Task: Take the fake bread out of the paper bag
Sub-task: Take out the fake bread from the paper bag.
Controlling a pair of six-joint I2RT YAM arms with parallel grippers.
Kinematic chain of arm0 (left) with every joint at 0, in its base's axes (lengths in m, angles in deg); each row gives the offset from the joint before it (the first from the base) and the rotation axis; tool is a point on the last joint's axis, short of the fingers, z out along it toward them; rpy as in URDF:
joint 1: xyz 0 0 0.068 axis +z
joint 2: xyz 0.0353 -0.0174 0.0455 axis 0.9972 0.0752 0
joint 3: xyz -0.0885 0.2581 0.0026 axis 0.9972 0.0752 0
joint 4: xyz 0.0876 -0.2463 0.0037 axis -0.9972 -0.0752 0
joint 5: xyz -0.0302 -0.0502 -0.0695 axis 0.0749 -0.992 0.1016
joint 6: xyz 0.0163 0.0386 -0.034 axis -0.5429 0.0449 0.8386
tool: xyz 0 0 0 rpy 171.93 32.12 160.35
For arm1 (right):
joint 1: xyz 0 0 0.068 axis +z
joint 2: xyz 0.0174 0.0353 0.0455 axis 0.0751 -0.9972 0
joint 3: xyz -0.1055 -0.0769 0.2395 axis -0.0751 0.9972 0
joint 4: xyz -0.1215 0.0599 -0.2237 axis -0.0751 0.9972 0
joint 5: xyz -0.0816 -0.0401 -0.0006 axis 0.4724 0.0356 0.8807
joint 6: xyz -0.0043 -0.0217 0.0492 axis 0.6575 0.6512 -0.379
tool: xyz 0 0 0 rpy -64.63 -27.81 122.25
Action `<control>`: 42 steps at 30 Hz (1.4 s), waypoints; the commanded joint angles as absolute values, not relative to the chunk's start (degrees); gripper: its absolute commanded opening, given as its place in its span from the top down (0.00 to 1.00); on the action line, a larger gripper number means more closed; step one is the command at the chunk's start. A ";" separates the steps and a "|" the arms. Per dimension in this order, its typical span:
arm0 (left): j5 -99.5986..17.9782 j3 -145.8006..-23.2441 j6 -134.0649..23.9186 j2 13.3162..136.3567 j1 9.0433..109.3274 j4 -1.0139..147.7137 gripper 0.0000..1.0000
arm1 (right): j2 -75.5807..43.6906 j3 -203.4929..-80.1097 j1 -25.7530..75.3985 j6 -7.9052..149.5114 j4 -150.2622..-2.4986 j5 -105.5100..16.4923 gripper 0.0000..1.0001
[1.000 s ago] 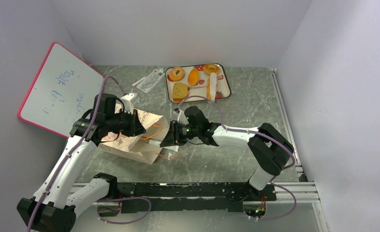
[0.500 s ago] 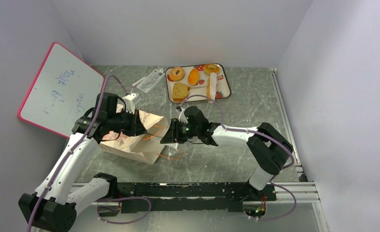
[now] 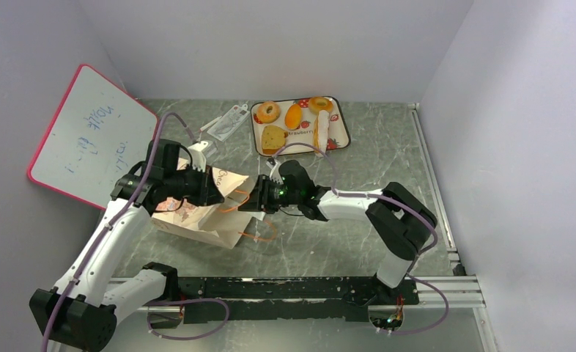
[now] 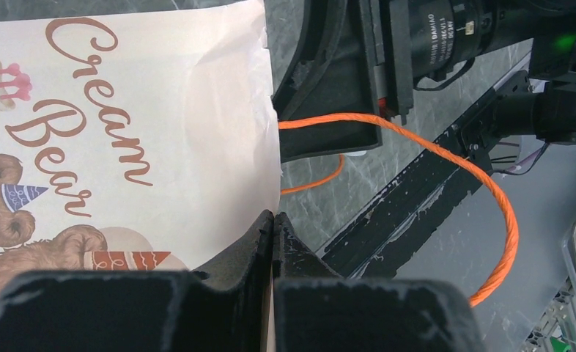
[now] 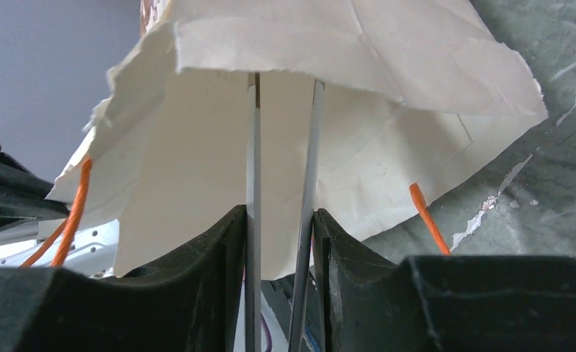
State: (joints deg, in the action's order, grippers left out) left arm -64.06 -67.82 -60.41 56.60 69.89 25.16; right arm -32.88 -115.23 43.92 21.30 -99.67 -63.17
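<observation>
The cream paper bag [image 3: 197, 220] lies on its side, its mouth facing right. My left gripper [image 3: 213, 192] is shut on the upper edge of the mouth, holding it raised; the left wrist view shows the bag's printed side [image 4: 160, 110], an orange handle [image 4: 446, 158] and the left gripper [image 4: 272, 216]. My right gripper [image 3: 247, 203] sits at the mouth, shut on thin metal tongs [image 5: 253, 147] whose blades point into the bag [image 5: 329, 44] from the right gripper [image 5: 279, 213]. Several pieces of fake bread [image 3: 268, 111] lie on the tray. The bag's inside is hidden.
A strawberry-print tray [image 3: 341, 125] stands at the back centre. A clear plastic packet [image 3: 226, 121] lies left of it. A red-framed whiteboard [image 3: 87, 139] leans on the left wall. A black rail [image 3: 300, 290] runs along the near edge.
My right gripper has shifted a little back, up to the bag's mouth, and the tongs' blades have spread slightly. The left gripper still holds the bag's edge.
</observation>
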 commanded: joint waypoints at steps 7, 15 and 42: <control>-67.55 -70.18 -61.28 57.01 70.30 25.41 0.93 | -35.64 -115.53 43.29 20.02 -106.67 -64.05 0.59; -68.82 -70.14 -61.36 57.30 70.30 25.28 0.93 | -40.12 -116.01 43.24 17.67 -114.83 -66.26 0.59; -47.06 -77.24 -54.97 55.91 70.30 29.22 0.93 | -17.96 -110.46 42.30 25.28 -92.60 -61.31 1.00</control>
